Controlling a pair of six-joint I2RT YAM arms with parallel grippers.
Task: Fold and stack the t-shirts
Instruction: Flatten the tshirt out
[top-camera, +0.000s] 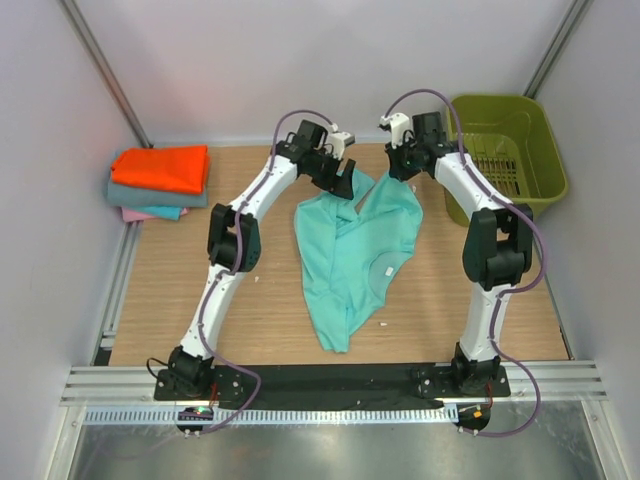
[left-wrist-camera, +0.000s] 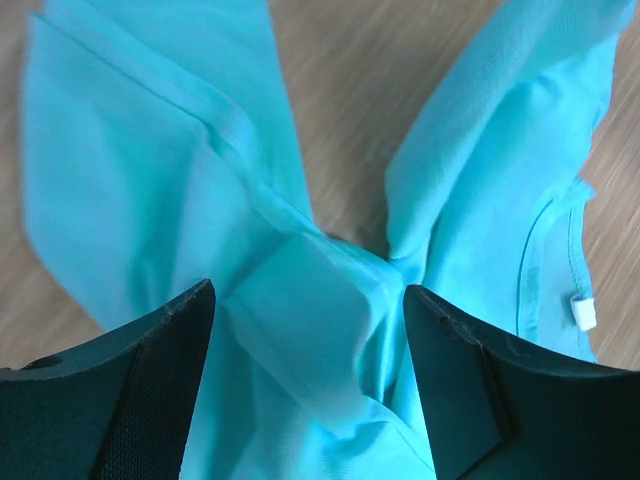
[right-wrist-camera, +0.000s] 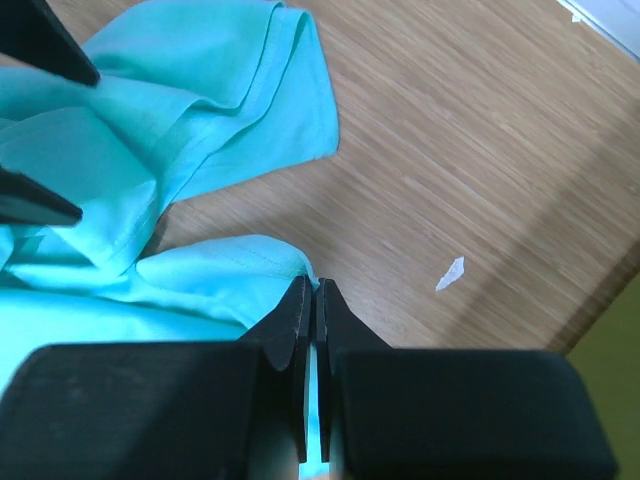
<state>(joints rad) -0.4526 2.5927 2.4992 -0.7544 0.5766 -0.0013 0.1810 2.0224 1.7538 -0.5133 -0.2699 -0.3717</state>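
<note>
The right gripper (right-wrist-camera: 315, 300) is pinched tight on a thin hem of the mint-green t-shirt (top-camera: 355, 250), which lies crumpled on the counter (top-camera: 250, 310) beneath and between both grippers. The left gripper (left-wrist-camera: 308, 300) stands wide, straddling a raised ridge of cloth directly below it. It should probably close on that ridge alone. Both would then lift and draw apart evenly, so the shirt spreads flat without twisting. The folded stack (top-camera: 160, 180) sits well off to the left gripper's outer side.
</note>
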